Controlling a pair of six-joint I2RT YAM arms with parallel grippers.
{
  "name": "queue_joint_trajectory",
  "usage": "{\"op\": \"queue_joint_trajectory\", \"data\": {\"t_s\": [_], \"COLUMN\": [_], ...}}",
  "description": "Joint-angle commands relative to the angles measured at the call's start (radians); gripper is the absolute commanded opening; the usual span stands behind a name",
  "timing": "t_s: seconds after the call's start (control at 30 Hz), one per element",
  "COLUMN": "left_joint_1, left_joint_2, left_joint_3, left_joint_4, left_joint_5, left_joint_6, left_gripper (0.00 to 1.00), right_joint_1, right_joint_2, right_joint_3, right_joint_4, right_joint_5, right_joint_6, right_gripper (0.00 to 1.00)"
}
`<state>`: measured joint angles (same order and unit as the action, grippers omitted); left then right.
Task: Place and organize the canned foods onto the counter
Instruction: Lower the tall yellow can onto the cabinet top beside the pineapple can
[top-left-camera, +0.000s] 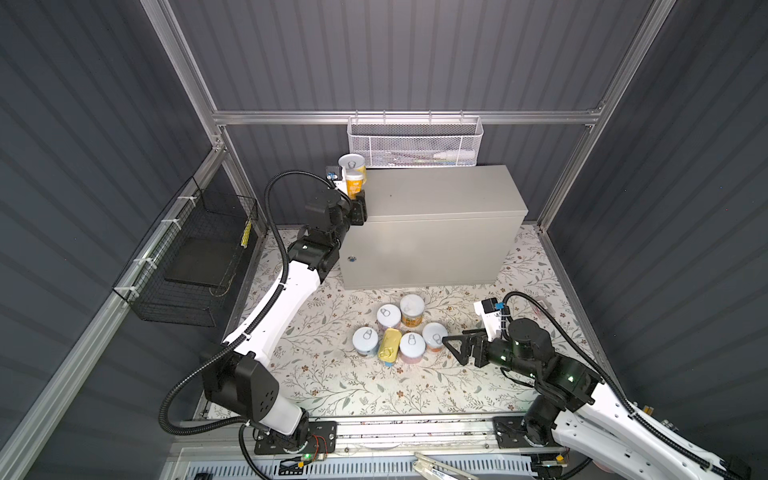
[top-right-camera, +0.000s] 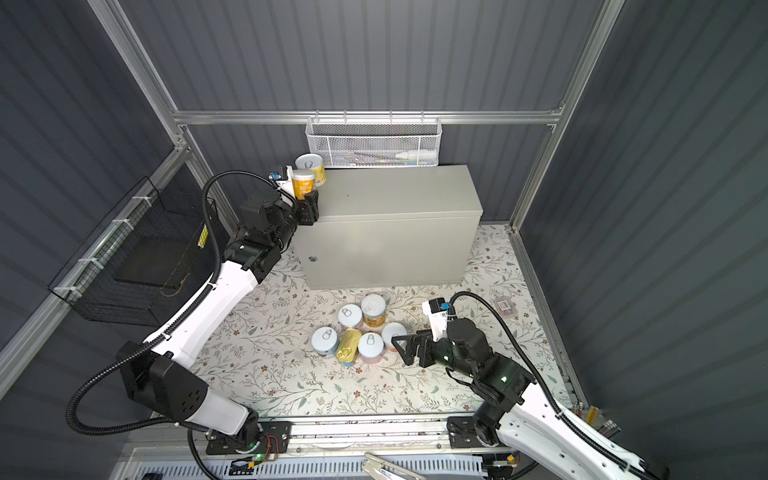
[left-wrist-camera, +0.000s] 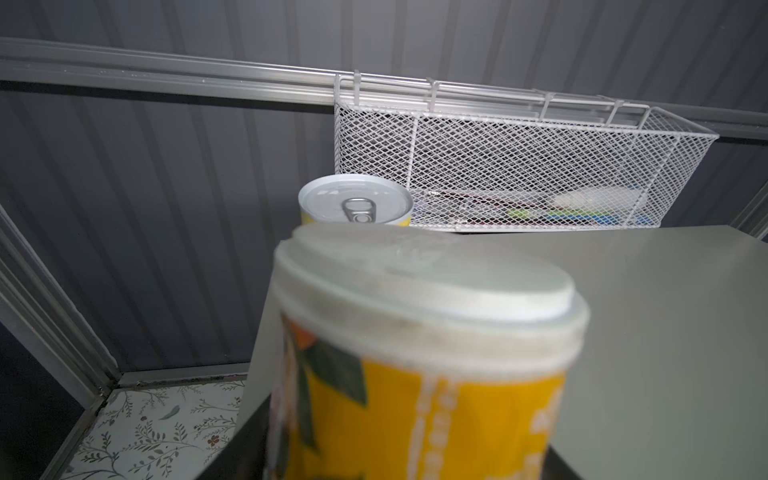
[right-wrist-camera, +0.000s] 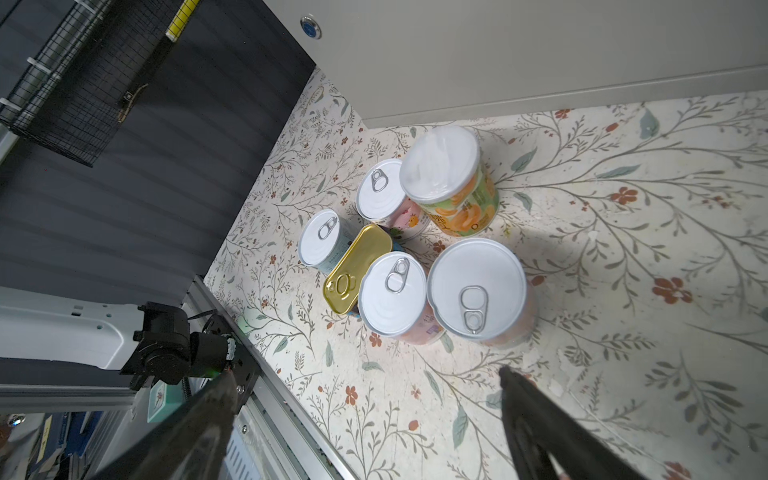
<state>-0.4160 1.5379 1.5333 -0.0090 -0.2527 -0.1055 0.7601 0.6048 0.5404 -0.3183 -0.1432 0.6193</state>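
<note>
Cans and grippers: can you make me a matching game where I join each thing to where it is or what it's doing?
Things:
1. plastic-lidded yellow can
2. pull-tab yellow can
3. gold tin
4. right gripper

Places or states:
A. lying on the floral mat among round cans
B. open, beside the cluster of cans
C. gripped by the left gripper
D. standing at the counter's back left corner

Pairs: 1-C, 2-D, 3-A, 4-B

Open room across the counter (top-left-camera: 436, 191) top, except its back-left corner: pull-tab can (top-left-camera: 351, 163) and plastic-lidded can (top-left-camera: 354, 181) crowd there, white mesh basket (top-left-camera: 415, 141) just behind. Below, six tins (top-left-camera: 411, 345) huddle, gaps probably too tight; mat (top-left-camera: 332, 386) around them open.
</note>
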Motion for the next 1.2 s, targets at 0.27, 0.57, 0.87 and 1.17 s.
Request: {"op": "queue_joint_trajectory", "data": {"t_s": [0.27, 0.57, 0.87, 1.17], "left_joint_1": [0.026, 0.042, 0.042, 0.042], "left_joint_2": [0.063, 0.096, 0.123, 0.084], "left_joint_3": [-0.01, -0.002, 0.051, 0.044], "left_joint_4": [0.098, 0.085, 0.01, -0.014], "left_joint_5": [0.04, 0.052, 0.11, 0.109], "left_joint_6": [-0.043, -0.057, -0.047, -0.057], "left_gripper": [0.54, 0.8, 1.0, 1.0], "right_joint_1": [0.0, -0.002, -0.002, -0.002], "right_joint_2": [-0.004, -0.003, -0.003, -0.006], "right_joint_3": [0.05, 0.05, 0.033, 0.028], "right_joint_4": [-0.09, -0.109, -0.113, -0.132], "right_joint_5": [0.068, 0.082, 0.089, 0.127], "right_joint_6": [-0.032, -0.021, -0.003, 0.008], "right_gripper": [0.99, 0.99, 0.99, 0.99]}}
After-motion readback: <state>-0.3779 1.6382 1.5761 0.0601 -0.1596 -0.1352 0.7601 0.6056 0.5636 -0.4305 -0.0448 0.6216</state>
